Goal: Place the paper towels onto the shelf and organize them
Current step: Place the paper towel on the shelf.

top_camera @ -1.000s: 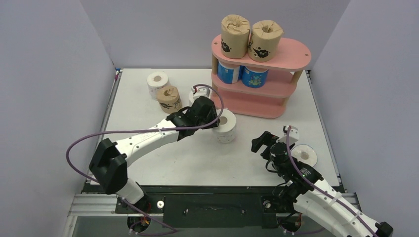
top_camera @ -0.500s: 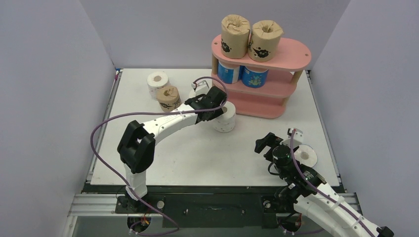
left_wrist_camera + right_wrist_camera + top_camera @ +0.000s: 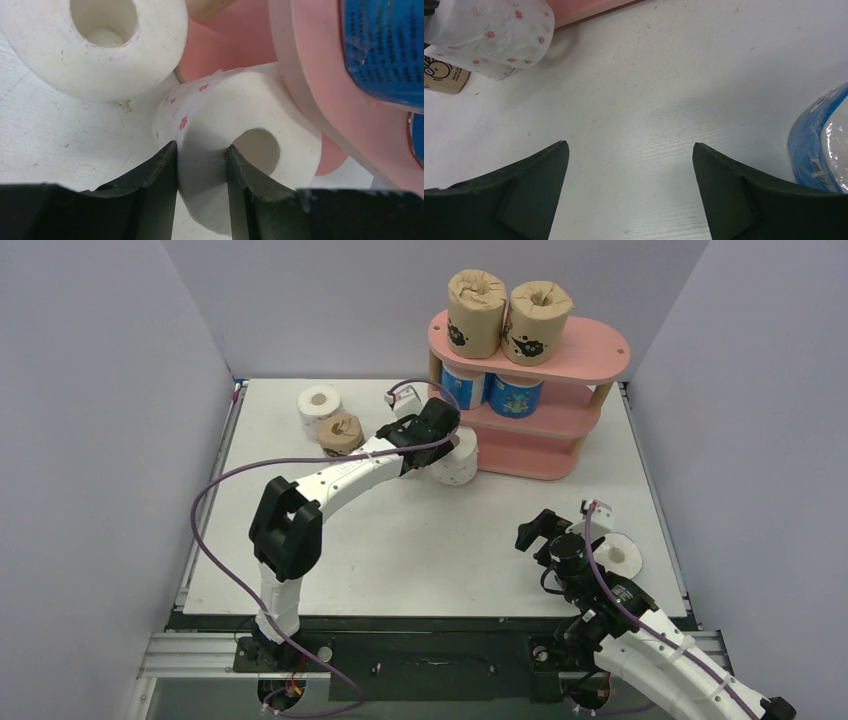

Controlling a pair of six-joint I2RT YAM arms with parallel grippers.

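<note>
- While its black fingers [image 3: 155,180] pinch the soft wall of a white pink-dotted roll [image 3: 235,110], one finger at the round core hole, the left gripper [image 3: 200,152] holds it tilted just beside the pink shelf [image 3: 590,352], by its lowest oval board.
- Right gripper [image 3: 630,145] hangs with jaws wide apart over the matt white table [image 3: 649,75], a glossy blue-wrapped roll [image 3: 819,140] near it.

Bright, even light fell from overhead, washing the desk [image 3: 420,540] almost white and leaving only faint, soft shadows under my left arm [image 3: 345,475]. Up close, the dotted roll [image 3: 225,115] looked slightly overexposed. My right claw [image 3: 630,147] sat dark and soft-edged, and plastic glare whitened the blue roll [image 3: 814,135].
</note>
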